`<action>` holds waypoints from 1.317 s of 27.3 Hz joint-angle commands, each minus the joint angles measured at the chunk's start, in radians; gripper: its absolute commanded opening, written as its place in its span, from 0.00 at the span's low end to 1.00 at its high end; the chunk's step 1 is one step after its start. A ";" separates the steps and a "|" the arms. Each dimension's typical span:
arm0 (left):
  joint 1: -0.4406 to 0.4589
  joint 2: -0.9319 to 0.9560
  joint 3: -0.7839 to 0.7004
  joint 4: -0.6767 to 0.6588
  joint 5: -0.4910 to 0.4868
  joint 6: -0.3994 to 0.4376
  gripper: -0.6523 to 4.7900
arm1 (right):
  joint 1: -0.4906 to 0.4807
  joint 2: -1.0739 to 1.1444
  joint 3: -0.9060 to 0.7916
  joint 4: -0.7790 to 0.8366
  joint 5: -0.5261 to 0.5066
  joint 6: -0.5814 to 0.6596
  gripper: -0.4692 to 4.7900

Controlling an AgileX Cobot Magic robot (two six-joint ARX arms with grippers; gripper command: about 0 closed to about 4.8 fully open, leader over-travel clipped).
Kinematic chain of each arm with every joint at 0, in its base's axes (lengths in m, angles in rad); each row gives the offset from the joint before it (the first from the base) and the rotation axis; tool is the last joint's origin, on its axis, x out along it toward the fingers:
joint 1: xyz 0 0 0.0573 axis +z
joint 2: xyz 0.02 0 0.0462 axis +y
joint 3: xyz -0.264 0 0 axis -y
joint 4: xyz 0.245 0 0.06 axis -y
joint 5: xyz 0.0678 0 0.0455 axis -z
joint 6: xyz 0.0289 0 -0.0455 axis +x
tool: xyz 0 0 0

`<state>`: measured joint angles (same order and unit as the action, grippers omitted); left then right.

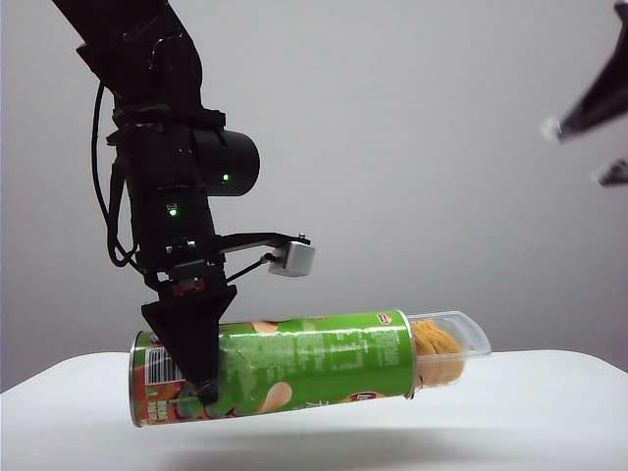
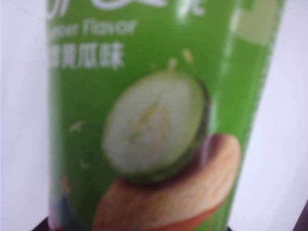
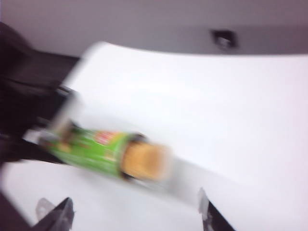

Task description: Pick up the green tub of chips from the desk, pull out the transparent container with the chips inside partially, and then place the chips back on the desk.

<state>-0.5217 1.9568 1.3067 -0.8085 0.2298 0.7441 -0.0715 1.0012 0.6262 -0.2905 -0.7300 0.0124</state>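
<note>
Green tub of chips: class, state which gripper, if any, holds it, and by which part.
The left gripper holds the green tub of chips near its barcode end, clear of the desk. The right gripper is open, holding nothing.

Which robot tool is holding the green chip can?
The left tool holds it, clamped around the green can near its barcode end, above the table. The right tool is up in the corner, open and empty, away from the can.

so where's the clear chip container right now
In the exterior view the transparent container sticks partway out of the right end of the green tub of chips, which the left gripper holds above the desk.
</note>
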 commanded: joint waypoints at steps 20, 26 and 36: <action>0.030 0.125 0.003 0.069 0.021 0.003 0.64 | 0.227 -0.086 0.038 -0.163 0.312 -0.102 0.73; 0.030 0.124 0.003 0.066 0.017 -0.042 0.86 | 0.227 -0.086 0.038 -0.177 0.311 -0.102 0.73; 0.028 0.089 0.011 0.039 -0.029 -0.106 1.00 | 0.227 -0.086 0.038 -0.177 0.307 -0.101 0.73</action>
<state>-0.4923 2.0659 1.3148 -0.7570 0.2291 0.6495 0.1551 0.9180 0.6605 -0.4721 -0.4191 -0.0879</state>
